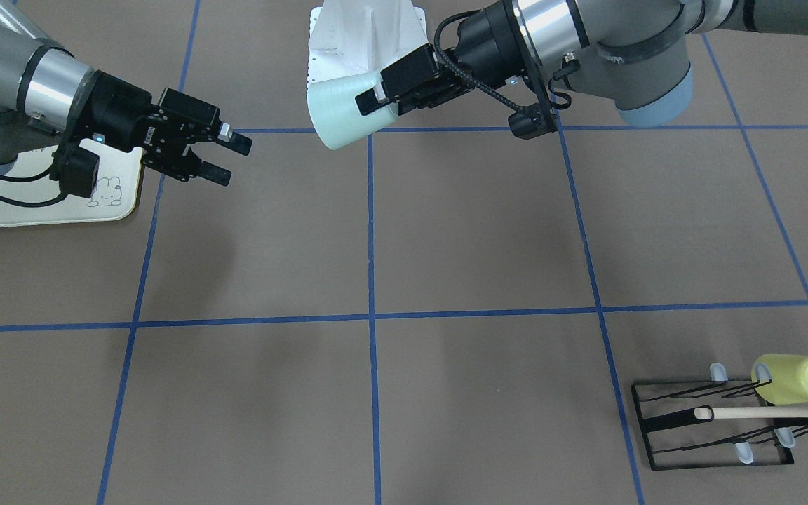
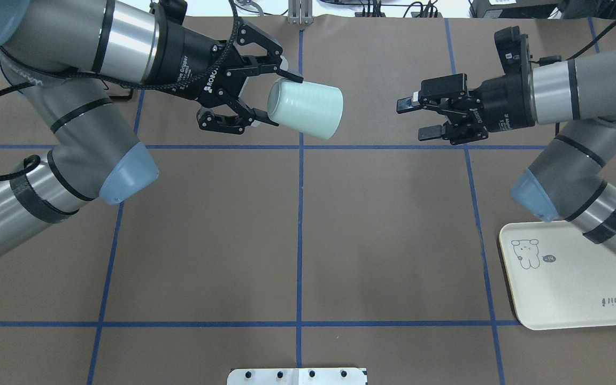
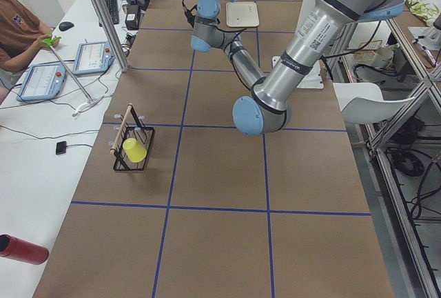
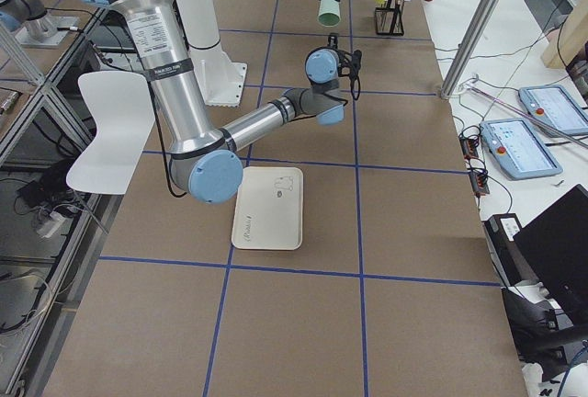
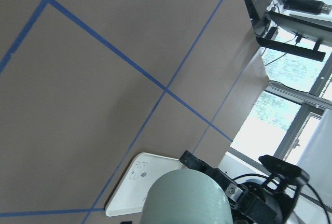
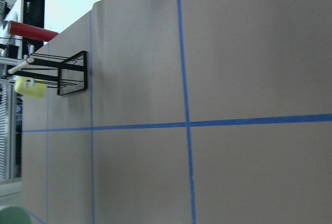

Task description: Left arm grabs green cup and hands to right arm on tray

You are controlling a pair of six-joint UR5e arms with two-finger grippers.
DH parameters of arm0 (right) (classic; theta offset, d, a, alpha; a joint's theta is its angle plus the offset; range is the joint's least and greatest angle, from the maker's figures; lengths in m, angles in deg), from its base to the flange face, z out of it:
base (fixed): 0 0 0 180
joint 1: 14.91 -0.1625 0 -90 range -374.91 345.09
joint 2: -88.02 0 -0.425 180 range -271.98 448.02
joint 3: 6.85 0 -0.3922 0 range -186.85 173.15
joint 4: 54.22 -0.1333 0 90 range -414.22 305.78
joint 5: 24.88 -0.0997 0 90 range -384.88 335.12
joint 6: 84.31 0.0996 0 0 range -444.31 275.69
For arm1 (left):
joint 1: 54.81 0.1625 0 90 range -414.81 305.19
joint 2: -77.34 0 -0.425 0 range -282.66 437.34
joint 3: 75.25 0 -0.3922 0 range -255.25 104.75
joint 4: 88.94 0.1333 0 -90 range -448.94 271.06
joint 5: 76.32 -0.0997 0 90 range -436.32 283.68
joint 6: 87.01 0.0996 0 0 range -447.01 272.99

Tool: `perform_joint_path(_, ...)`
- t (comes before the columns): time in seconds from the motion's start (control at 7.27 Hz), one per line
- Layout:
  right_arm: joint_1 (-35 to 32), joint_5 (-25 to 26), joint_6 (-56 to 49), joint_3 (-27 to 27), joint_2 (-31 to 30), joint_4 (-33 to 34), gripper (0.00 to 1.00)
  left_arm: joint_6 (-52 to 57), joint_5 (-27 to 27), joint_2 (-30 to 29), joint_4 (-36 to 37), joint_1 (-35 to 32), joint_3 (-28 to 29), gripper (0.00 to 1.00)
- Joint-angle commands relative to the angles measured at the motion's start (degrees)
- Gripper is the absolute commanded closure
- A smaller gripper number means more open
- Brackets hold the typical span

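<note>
Reaches in with the left arm (image 2: 72, 123), elbow bent, wrist about level above the table. Holds the green cup (image 2: 308, 109) sideways in the left gripper (image 2: 278, 99), fingers clamped on its narrower end. Extends the right arm (image 2: 575, 155) from the opposite side, wrist level too. Points the right gripper (image 2: 412, 118) toward the left one, jaws spread, gripping nothing, well apart from the cup.

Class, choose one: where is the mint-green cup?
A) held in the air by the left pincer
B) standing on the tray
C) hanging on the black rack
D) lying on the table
A: the left pincer grips the green cup in mid-air.
</note>
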Motion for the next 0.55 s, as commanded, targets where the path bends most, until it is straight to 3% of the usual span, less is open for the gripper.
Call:
perform_joint_path(0.0,3.3,4.6,8.7,2.1,0.3,-12.3,0.01,-7.9,-2.8,1.4,-12.5,0.7,2.4,1.00)
perform_joint_path(0.28,4.0,5.9,12.1,2.1,1.6,-13.3,0.01,-11.0,-4.6,2.0,-17.5,1.2,3.5,1.00)
perform_joint_path(0.41,5.5,8.5,15.1,2.9,1.9,-17.7,0.02,-13.7,-8.7,1.9,-20.1,3.3,3.4,1.00)
